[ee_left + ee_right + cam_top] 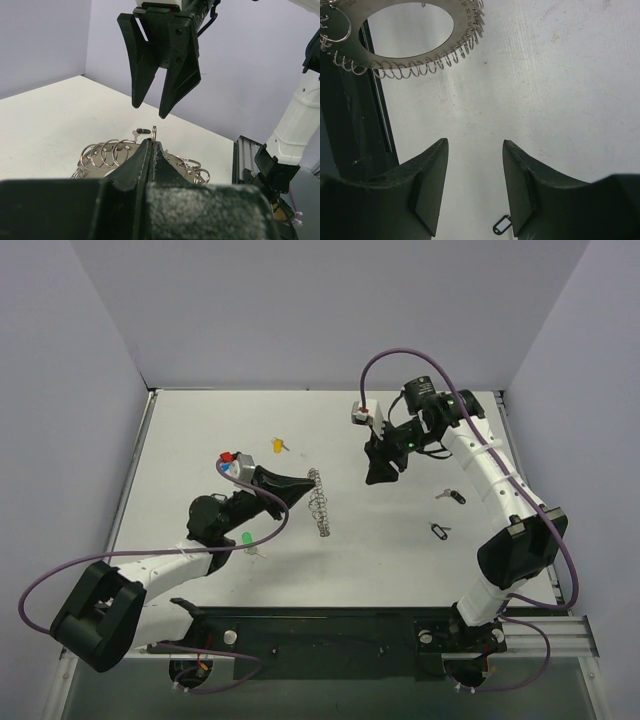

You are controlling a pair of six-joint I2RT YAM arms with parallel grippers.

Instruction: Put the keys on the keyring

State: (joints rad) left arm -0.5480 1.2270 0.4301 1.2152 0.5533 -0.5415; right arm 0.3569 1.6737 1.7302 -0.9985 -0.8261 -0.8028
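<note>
The keyring (320, 502) is a flat silver disc with an open centre and many small wire loops round its edge. My left gripper (292, 488) is shut on its rim and holds it on edge at mid-table. In the left wrist view the shut jaws (152, 143) pinch one small loop, with the keyring (100, 167) behind them. My right gripper (385, 468) is open and empty just right of the keyring, tips pointing down (150, 111). Its wrist view shows open fingers (475, 144) and the keyring (462, 35) at top left. A yellow key (280, 446) and a green key (247, 539) lie on the table.
Two black-headed keys (452, 495) (439, 530) lie right of centre; one shows between the right fingers (502, 224) and one beyond the keyring (141, 131). No blue key shows. Grey walls bound the white table (400, 570). A black rail (330, 625) runs along the near edge.
</note>
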